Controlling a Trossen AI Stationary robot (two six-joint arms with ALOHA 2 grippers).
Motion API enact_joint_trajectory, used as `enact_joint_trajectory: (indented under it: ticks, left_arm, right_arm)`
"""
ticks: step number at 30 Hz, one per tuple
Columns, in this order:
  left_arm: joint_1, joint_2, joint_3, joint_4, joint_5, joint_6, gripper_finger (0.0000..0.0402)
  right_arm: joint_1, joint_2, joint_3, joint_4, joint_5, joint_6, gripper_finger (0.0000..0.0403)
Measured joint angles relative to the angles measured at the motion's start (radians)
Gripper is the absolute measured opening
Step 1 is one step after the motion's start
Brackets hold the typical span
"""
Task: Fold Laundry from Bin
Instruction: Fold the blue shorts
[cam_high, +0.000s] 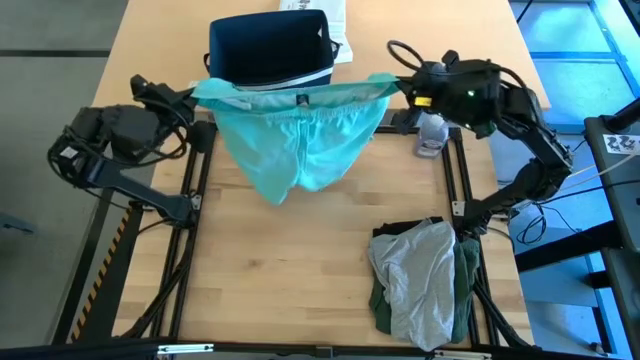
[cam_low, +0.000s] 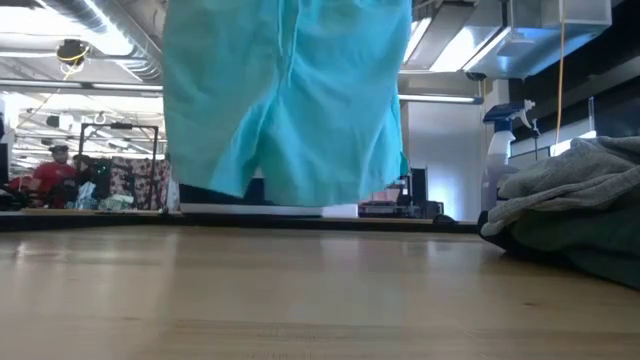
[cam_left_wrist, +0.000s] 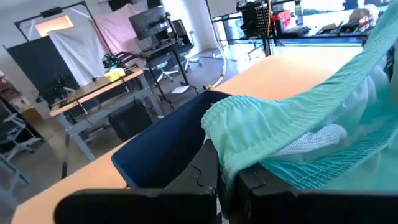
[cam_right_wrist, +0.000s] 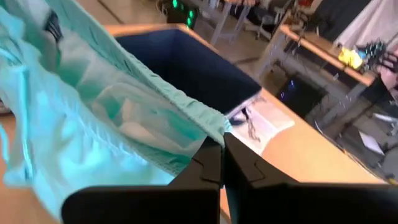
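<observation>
Plank-grained wooden tabletop (cam_high: 300, 260) carries, at its near right, a rumpled pile of laundry (cam_high: 425, 280): a soft light grey garment (cam_high: 420, 275) heaped over a dark green one (cam_high: 466, 275). Farther back, teal-green shorts (cam_high: 295, 135) hang above the wood, their ribbed elastic waistband stretched taut between the two arms, the thin fabric sagging in loose folds with a mesh lining showing inside. The left gripper (cam_left_wrist: 225, 180) has its jaws clamped on one waistband end, the right gripper (cam_right_wrist: 222, 155) on the other. Beside the right arm stands a clear spray bottle (cam_high: 431, 133). Behind the shorts sits the bin (cam_high: 268, 45), a boxy navy fabric basket with white stripes; its visible interior looks dark and bare.
</observation>
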Motion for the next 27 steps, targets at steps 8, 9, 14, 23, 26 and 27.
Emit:
enact_joint_trajectory:
  ticks: [8, 9, 14, 23, 26, 27]
  left_arm:
    - [0.187, 0.018, 0.0, 0.022, 0.087, 0.146, 0.0]
    - [0.215, 0.025, 0.0, 0.036, 0.094, 0.179, 0.0]
    - [0.322, 0.043, 0.0, 0.116, 0.142, 0.325, 0.0]
    - [0.087, 0.037, -0.231, -0.037, -0.01, 0.061, 0.0]
    - [-0.047, 0.017, -0.394, -0.088, -0.093, -0.127, 0.0]
    - [-0.086, 0.013, -0.443, -0.095, -0.106, -0.188, 0.0]
  right_arm:
    - [-0.14, 0.04, 0.0, -0.005, -0.092, -0.013, 0.0]
    - [-0.16, 0.045, 0.0, 0.006, -0.096, -0.025, 0.0]
    - [-0.24, 0.047, 0.0, 0.042, -0.196, -0.019, 0.0]
    - [0.018, 0.017, -0.145, -0.107, 0.019, 0.044, 0.0]
    - [0.141, -0.03, -0.333, -0.052, 0.117, 0.099, 0.0]
    - [0.176, -0.055, -0.406, -0.015, 0.138, 0.123, 0.0]
